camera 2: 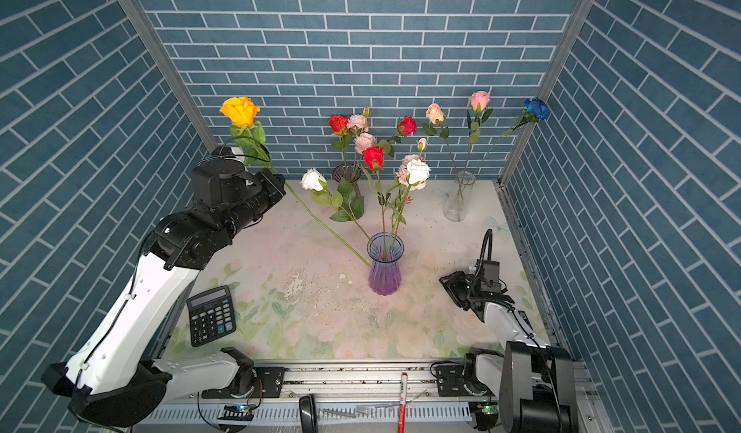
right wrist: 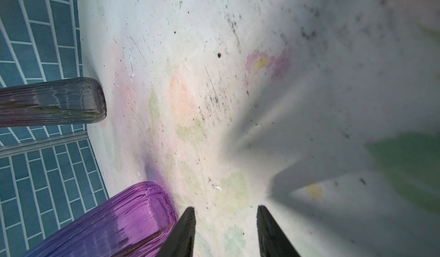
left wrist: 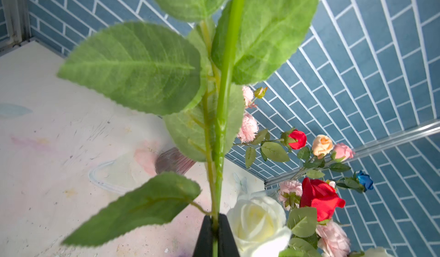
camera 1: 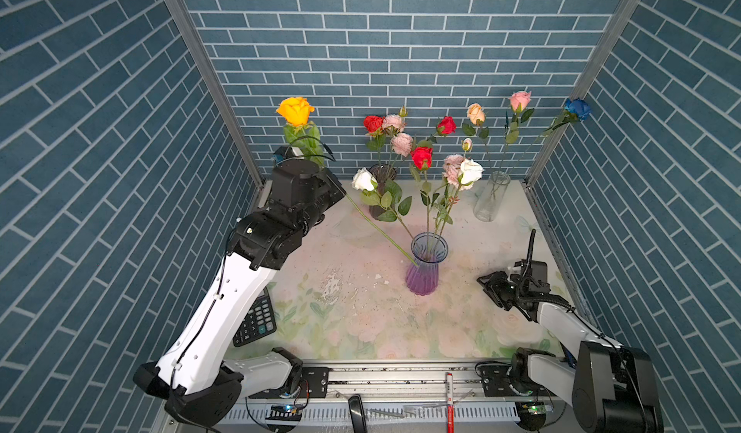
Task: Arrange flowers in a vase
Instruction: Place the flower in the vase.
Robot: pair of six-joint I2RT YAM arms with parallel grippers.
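Over a flower-printed table (camera 1: 361, 330) walled in blue brick, the left arm (camera 1: 224, 310) reaches high while the right arm (camera 1: 561, 322) lies low at the far side. Three vases stand here. A purple vase (camera 1: 423, 278) at centre carries white, red and pink flowers (camera 1: 422, 157), and a dark vase (camera 1: 379, 174) and a clear vase (camera 1: 491, 198) at the back hold the rest.

The left gripper (left wrist: 215, 220) is pinched tight on the green stem (camera 1: 377, 228) of an orange rose (camera 1: 296, 111). The bloom is up by the back wall and the stem slants down toward the purple vase. Its tip shows against the vase's outer wall, below the rim, not in the mouth; whether it touches I cannot tell. The right gripper (right wrist: 226, 210) rests near the vase's foot, jaws spread, holding nothing.

The danger, as I judge it, is that the tip, pushed on along this line, would shove the glass and topple the vase and its blooms, with nothing steadying it. Lifted instead, the broad leaves (left wrist: 133, 67) could snag the leaning white rose (camera 1: 364, 179).
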